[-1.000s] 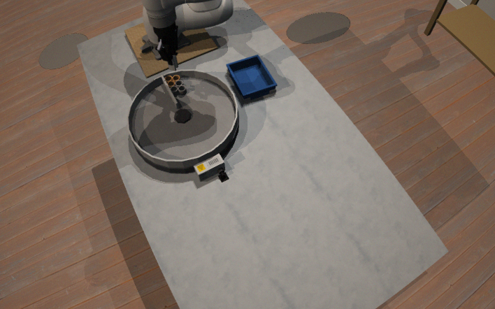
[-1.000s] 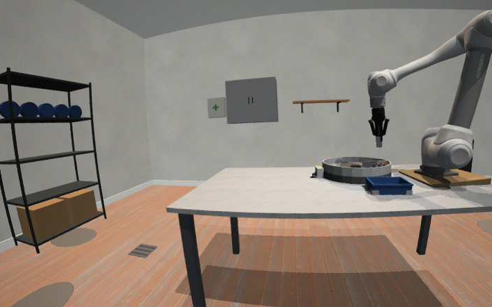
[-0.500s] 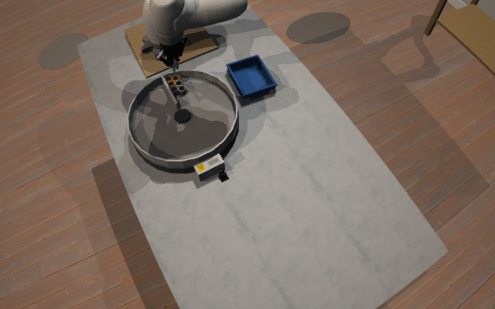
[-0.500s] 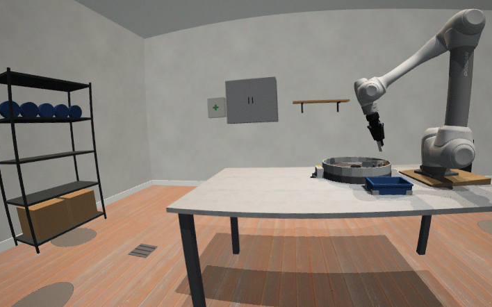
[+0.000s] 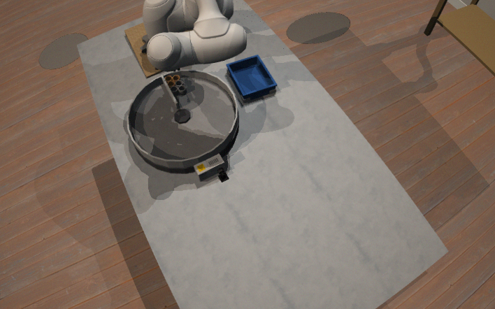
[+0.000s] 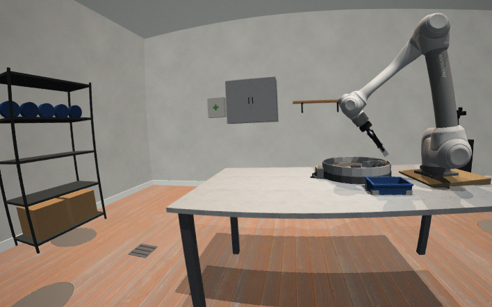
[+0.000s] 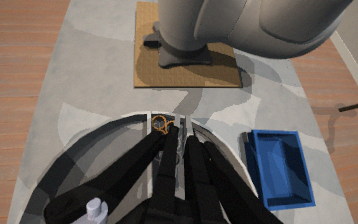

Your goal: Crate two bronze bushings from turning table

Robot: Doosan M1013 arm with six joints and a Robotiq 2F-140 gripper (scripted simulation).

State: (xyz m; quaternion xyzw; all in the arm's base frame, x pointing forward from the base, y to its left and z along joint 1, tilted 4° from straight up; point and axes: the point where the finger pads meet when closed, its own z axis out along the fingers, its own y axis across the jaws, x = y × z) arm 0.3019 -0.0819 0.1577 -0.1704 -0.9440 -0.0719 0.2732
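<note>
The grey turning table (image 5: 182, 119) holds a cluster of bushings by its divider bar at the far side. Some are bronze (image 5: 171, 79) and some are grey (image 5: 178, 88). The blue crate (image 5: 251, 77) stands to the right of the table and looks empty. In the side view my gripper (image 6: 381, 149) hangs tilted above the near-arm edge of the turning table (image 6: 356, 166), clear of it. In the wrist view its dark fingers are slightly open with nothing between them. A bronze bushing (image 7: 159, 122) lies just beyond the tips. The arm hides the gripper in the overhead view.
The arm's base stands on a wooden plate (image 7: 187, 70) behind the turning table. A small control box (image 5: 208, 166) is fixed to the table's front rim. The crate also shows in the wrist view (image 7: 280, 167) at the right and in the side view (image 6: 388, 184).
</note>
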